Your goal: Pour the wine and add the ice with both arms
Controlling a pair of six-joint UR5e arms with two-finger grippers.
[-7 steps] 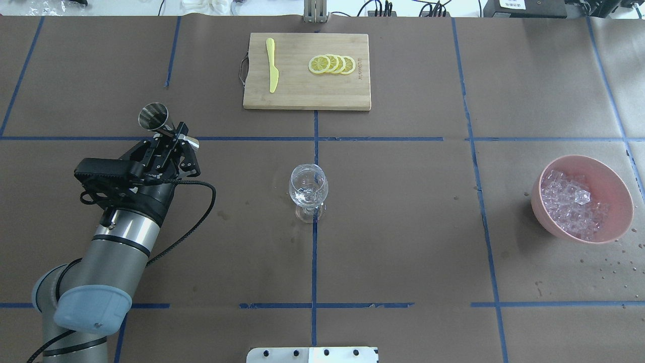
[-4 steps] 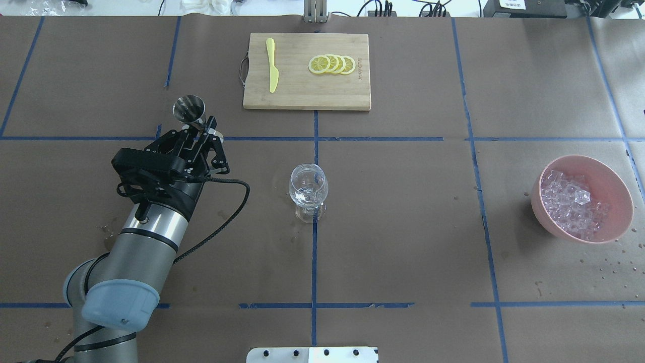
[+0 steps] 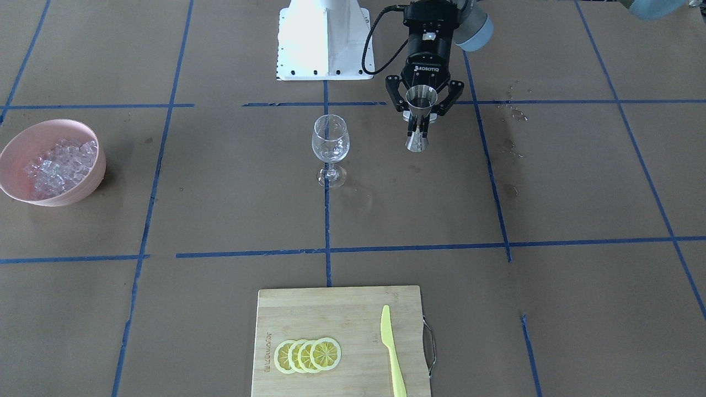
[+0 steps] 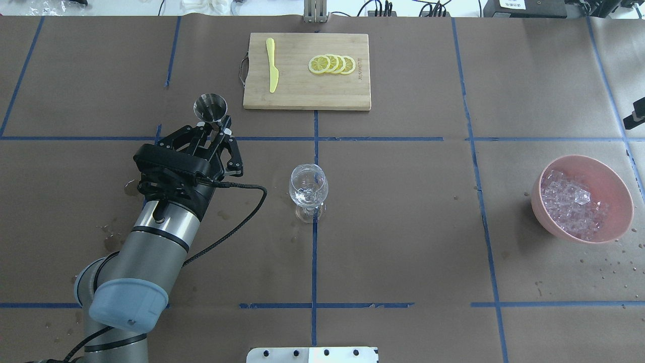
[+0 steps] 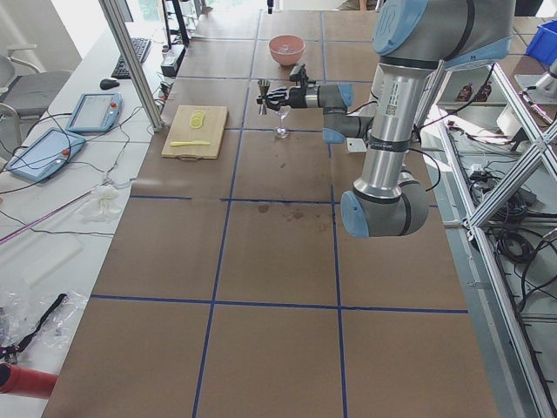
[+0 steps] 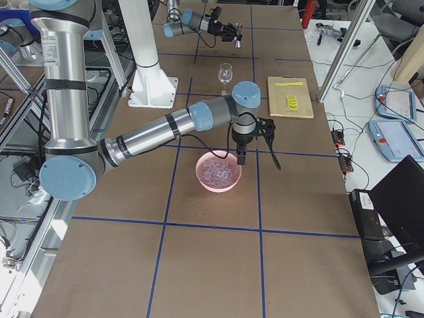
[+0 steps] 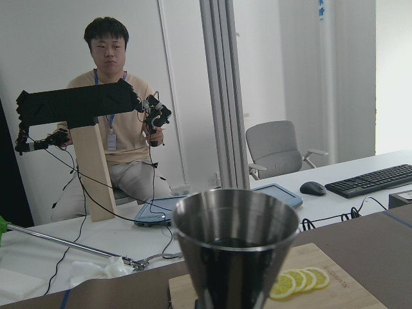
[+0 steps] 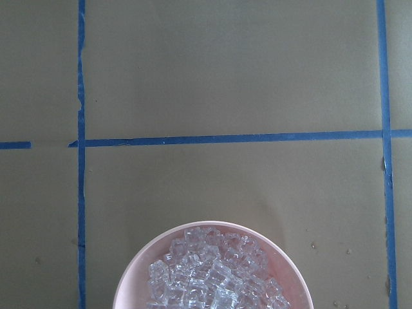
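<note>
My left gripper (image 4: 215, 132) is shut on a steel jigger (image 4: 210, 107), held upright above the table to the left of the clear wine glass (image 4: 308, 189). The jigger also shows in the front view (image 3: 420, 102) and at the bottom middle of the left wrist view (image 7: 235, 251). The ice (image 4: 572, 202) is heaped in a pink bowl (image 4: 615, 222) at the right. My right gripper (image 6: 240, 159) hangs over the bowl's far edge; it is open. The right wrist view looks down on the ice (image 8: 212, 273).
A wooden cutting board (image 4: 302, 96) with lemon slices (image 4: 331, 64) and a yellow knife (image 4: 272, 65) lies at the far middle. The white pedestal (image 3: 325, 38) stands on the robot's side. Water drops (image 3: 513, 113) dot the paper.
My left arm has moved right toward the glass with the jigger in it. A black part of the right arm has come in at the overhead view's right edge.
</note>
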